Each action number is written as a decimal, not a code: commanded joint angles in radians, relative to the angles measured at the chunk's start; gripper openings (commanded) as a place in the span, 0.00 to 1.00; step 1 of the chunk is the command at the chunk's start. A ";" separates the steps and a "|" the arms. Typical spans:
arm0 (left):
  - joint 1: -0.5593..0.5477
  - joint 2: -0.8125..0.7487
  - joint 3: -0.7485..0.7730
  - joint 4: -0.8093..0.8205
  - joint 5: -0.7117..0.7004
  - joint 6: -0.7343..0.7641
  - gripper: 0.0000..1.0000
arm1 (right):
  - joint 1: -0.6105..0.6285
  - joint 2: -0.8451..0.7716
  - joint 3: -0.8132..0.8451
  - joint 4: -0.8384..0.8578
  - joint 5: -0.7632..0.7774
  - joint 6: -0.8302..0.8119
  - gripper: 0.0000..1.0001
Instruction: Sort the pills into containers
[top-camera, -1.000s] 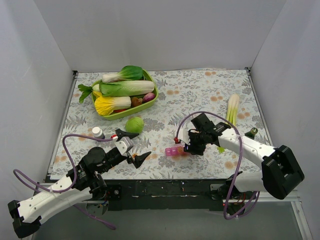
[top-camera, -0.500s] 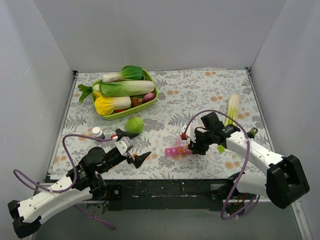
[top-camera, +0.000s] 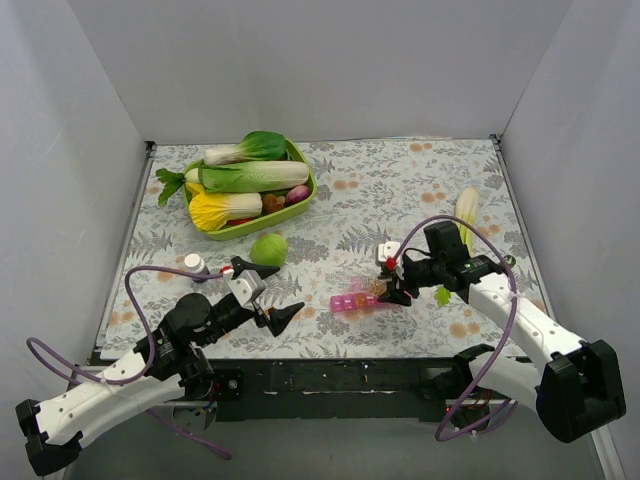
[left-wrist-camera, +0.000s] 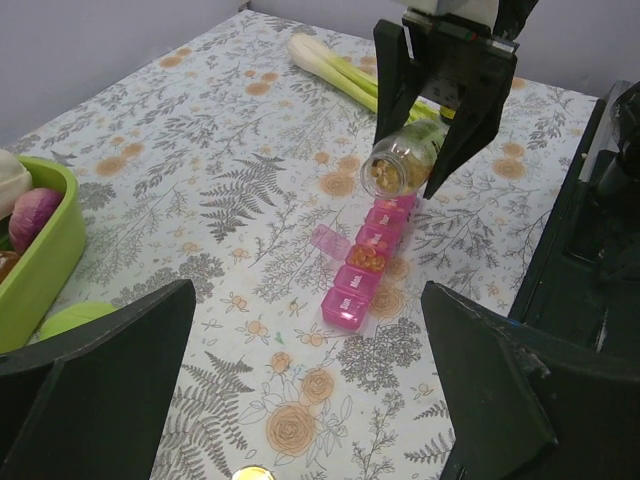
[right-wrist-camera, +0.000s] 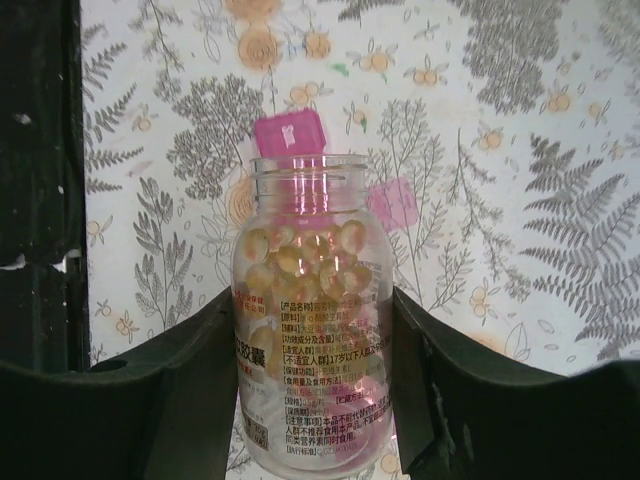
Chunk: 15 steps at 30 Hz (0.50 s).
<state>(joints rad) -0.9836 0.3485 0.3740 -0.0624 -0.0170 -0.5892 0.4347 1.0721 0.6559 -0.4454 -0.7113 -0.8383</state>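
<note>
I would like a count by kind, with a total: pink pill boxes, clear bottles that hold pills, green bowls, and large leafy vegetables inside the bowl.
pink pill-box strip: 1
clear pill bottle: 1
green bowl: 1
large leafy vegetables in the bowl: 3
Total: 6

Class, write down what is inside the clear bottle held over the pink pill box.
Round amber pills show through the bottle's clear wall, bunched near its open mouth. The printed label blurs whatever lies behind it.
</note>
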 joint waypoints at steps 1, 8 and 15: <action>0.003 0.029 0.006 0.035 0.046 -0.076 0.98 | -0.045 -0.044 -0.006 0.120 -0.249 0.044 0.01; 0.003 0.110 0.035 0.041 0.071 -0.133 0.98 | -0.089 -0.028 0.051 0.234 -0.526 0.157 0.01; 0.003 0.184 0.051 0.091 0.052 -0.233 0.98 | -0.094 -0.046 0.137 0.231 -0.691 0.183 0.01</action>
<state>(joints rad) -0.9836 0.5091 0.3790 -0.0238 0.0387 -0.7399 0.3466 1.0481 0.7010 -0.2539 -1.2442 -0.6907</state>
